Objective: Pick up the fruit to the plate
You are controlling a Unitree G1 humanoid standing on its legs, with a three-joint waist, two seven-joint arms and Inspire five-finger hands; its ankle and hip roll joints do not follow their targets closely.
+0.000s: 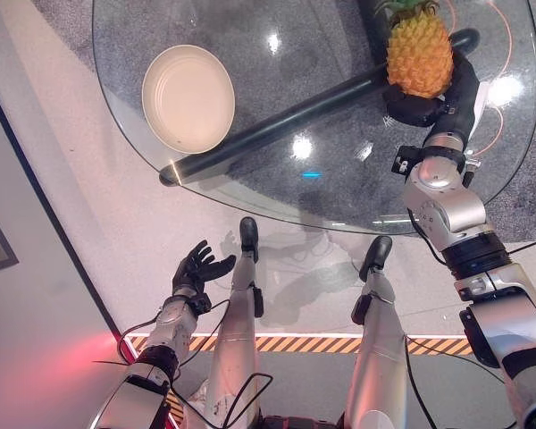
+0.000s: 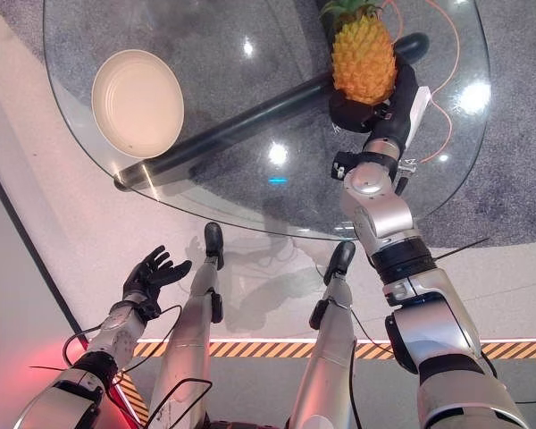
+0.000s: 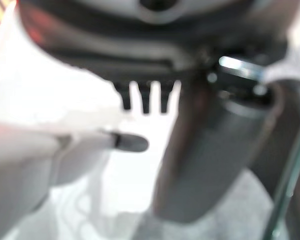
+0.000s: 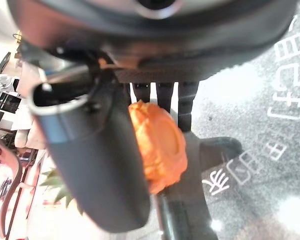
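Observation:
An orange pineapple [image 1: 419,52] with a green crown stands at the far right of the round glass table [image 1: 339,192]. My right hand [image 1: 422,105] is curled round its lower part, thumb on one side and fingers on the other; the fruit [image 4: 157,145] shows between them in the right wrist view. A cream plate [image 1: 188,96] lies bare at the table's left side, well apart from the pineapple. My left hand [image 1: 195,266] hangs below the table's near edge, over the floor, its fingers spread and holding nothing.
A long dark bar [image 1: 286,121] runs diagonally under the glass from the table's near left to the far right. An orange cord [image 2: 447,98] loops beneath the right side. A yellow-black striped line [image 1: 295,343] crosses the floor near me.

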